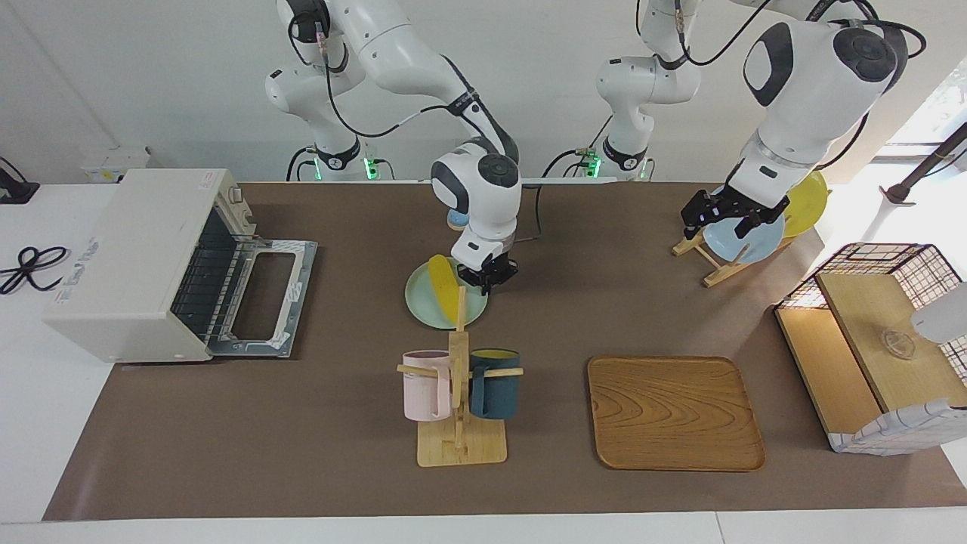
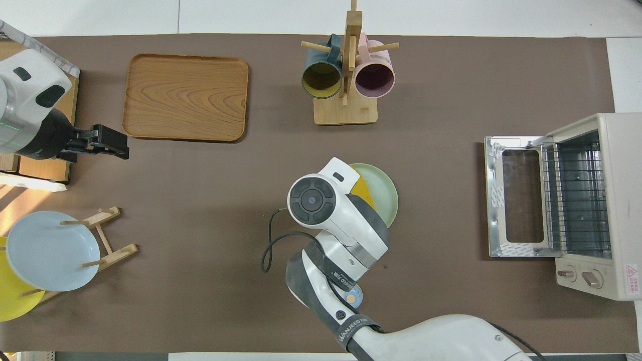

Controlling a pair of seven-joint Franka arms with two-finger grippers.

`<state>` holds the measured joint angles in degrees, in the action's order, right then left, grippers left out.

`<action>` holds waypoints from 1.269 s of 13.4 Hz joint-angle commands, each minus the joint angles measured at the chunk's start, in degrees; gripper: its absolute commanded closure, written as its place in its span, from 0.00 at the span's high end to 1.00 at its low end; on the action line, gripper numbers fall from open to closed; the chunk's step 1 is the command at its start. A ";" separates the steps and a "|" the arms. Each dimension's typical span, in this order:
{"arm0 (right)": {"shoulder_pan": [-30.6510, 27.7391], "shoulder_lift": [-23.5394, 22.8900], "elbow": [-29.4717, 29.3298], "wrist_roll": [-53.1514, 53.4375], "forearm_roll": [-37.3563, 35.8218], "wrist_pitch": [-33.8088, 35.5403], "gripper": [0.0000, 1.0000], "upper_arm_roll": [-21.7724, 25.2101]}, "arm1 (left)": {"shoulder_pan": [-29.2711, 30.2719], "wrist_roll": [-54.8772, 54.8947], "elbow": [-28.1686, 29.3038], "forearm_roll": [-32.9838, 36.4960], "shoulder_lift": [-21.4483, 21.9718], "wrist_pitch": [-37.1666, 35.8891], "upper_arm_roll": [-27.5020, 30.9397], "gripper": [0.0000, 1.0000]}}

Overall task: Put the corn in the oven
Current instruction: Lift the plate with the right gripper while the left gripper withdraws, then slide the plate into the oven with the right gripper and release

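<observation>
The corn [image 1: 444, 291] lies on a pale green plate [image 1: 423, 306] at the middle of the table. In the overhead view a part of the corn [image 2: 363, 193] shows on the plate [image 2: 385, 193]. My right gripper [image 1: 487, 284] is low at the plate's edge toward the left arm's end, right beside the corn. In the overhead view its own wrist hides it. The oven [image 1: 136, 257] stands at the right arm's end with its door [image 1: 261, 295] dropped open and the rack [image 2: 577, 195] showing. My left gripper [image 1: 724, 217] waits open in the air near the plate rack.
A mug rack [image 1: 459, 393] with a pink and a dark blue mug stands farther from the robots than the plate. A wooden tray [image 1: 675, 412], a basket box [image 1: 876, 340] and a plate rack with a blue plate [image 1: 744, 240] and a yellow plate [image 1: 807, 202] are at the left arm's end.
</observation>
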<state>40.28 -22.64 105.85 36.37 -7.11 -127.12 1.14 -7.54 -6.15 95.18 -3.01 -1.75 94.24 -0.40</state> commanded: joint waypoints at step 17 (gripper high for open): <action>-38.67 13.41 3.83 -25.46 -11.44 22.35 0.00 0.18 | 3.67 5.36 -0.96 2.13 2.63 -3.36 -2.50 1.00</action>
<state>4.75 -12.20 105.95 13.55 -18.12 -103.89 2.35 -3.45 -1.20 94.15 -2.11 0.21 92.20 -2.97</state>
